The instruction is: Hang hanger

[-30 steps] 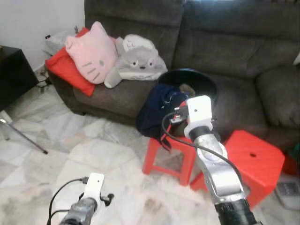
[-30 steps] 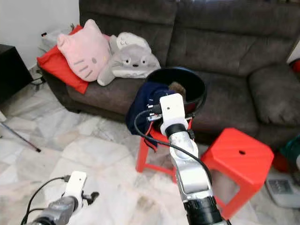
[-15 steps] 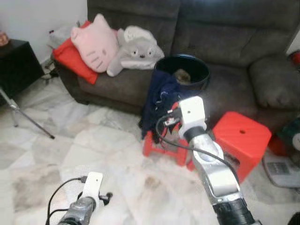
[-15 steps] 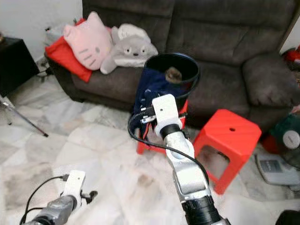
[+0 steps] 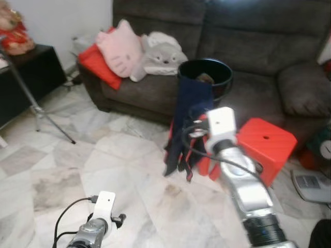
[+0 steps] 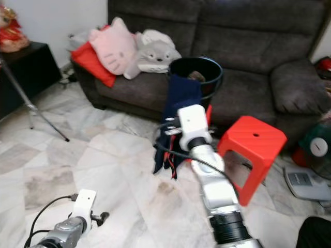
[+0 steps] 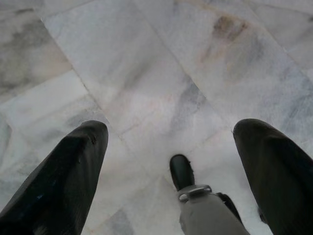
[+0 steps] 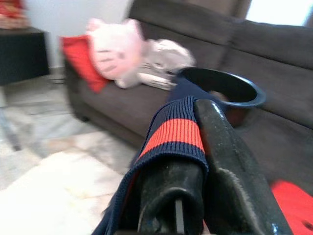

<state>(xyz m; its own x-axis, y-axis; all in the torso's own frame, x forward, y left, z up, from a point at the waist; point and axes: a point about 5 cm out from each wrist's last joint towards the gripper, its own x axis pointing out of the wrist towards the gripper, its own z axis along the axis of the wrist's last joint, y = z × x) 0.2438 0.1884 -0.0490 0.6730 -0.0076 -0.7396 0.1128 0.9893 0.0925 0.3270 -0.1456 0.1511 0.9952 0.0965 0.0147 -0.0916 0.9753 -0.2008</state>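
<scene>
The right gripper [image 8: 195, 147] was clenched on a navy garment [image 5: 187, 129] with a red-banded cuff, hanging before the black bucket [image 5: 206, 77] at twelve o'clock; any hanger was seemingly hidden inside. The left gripper [image 7: 178, 161] hung released over the marble floor [image 5: 103, 160].

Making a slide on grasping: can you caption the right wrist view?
Right pincer shut on a navy garment with a red-striped cuff, before a black bucket and dark sofa.
</scene>
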